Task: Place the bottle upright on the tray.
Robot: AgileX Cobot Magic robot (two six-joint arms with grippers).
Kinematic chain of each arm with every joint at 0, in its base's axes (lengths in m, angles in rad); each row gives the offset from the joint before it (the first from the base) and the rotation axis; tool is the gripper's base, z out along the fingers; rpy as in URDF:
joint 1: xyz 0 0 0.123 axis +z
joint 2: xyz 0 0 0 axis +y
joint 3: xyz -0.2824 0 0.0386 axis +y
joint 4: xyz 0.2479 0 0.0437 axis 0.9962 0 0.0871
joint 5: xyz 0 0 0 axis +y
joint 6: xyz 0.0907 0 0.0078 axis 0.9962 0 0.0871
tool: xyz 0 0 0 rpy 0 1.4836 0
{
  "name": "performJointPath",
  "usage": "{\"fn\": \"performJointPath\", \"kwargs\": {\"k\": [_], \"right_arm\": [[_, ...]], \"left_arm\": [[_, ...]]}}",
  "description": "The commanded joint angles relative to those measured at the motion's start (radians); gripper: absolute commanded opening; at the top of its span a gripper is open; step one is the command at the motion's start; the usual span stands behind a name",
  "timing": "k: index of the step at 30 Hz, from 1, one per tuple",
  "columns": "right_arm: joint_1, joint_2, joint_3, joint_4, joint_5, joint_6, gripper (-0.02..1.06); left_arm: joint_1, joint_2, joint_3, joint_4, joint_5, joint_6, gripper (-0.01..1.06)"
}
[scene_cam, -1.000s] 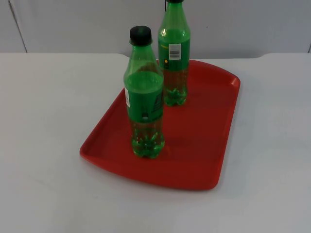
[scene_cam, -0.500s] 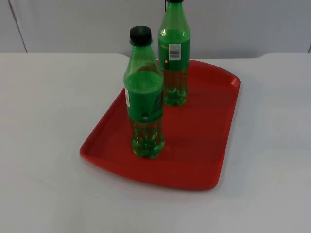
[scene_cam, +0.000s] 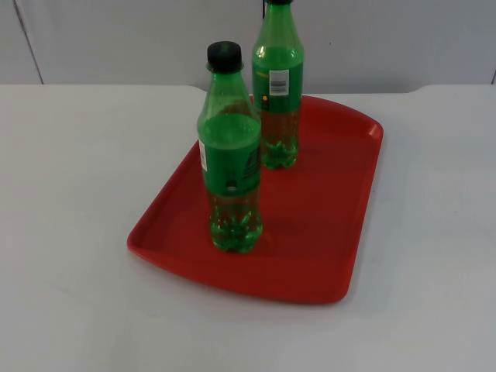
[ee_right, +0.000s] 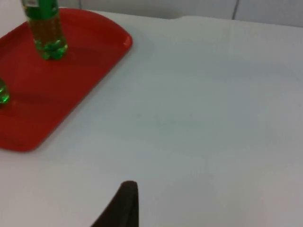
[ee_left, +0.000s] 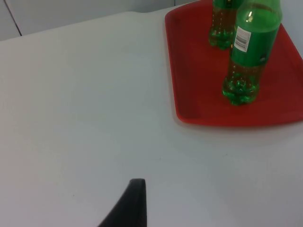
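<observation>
A: Tray point(scene_cam: 333, 225) — red, rounded corners, flat on white table point(scene_cam: 77, 194), set at an angle to the table's edge. Seen again from the left wrist point(ee_left: 199, 94) and the right wrist point(ee_right: 71, 71).

B: Bottles?

A: Two, green plastic, both upright on the tray. Near bottle point(scene_cam: 230, 155): black cap on, green label round the middle, base planted toward the tray's near-left part. Far bottle point(scene_cam: 277, 85): white label patch facing the camera, base toward the tray's back edge, cap cut off by the frame.

B: Touching each other?

A: No. Near, with bare red tray between the bases. From the left wrist: the white-patch bottle point(ee_left: 248, 52) closer, the other point(ee_left: 222, 23) behind it. From the right wrist: one bottle's lower half point(ee_right: 45, 28) standing on the tray, a sliver of another green base at the frame edge.

B: Left claw?

A: Over bare table, well apart from the tray, one black fingertip point(ee_left: 130, 205) showing. Gap between fingers: cannot tell. Nothing seen in its grip.

B: Right claw?

A: Same on the other side: over bare table, well off the tray, one black fingertip point(ee_right: 120, 205). Opening: cannot tell. Nothing seen held.

B: Background?

A: Grey partition wall point(scene_cam: 403, 39) behind the table.
</observation>
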Motion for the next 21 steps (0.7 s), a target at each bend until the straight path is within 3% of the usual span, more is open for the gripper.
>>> {"fn": "performJointPath", "kwargs": {"k": [1, 9, 21], "right_arm": [[-0.038, -0.004, 0.003, 0.001, 0.000, 0.001, 1.05], [-0.131, -0.004, 0.003, 0.001, 0.000, 0.001, 1.05], [-0.131, -0.004, 0.003, 0.004, 0.000, 0.001, 1.05]], "left_arm": [[0.001, -0.005, 0.003, -0.001, -0.001, -0.005, 1.05], [0.001, -0.005, 0.003, -0.001, -0.001, -0.005, 1.05], [0.001, -0.005, 0.003, -0.001, -0.001, -0.005, 1.05]]}}
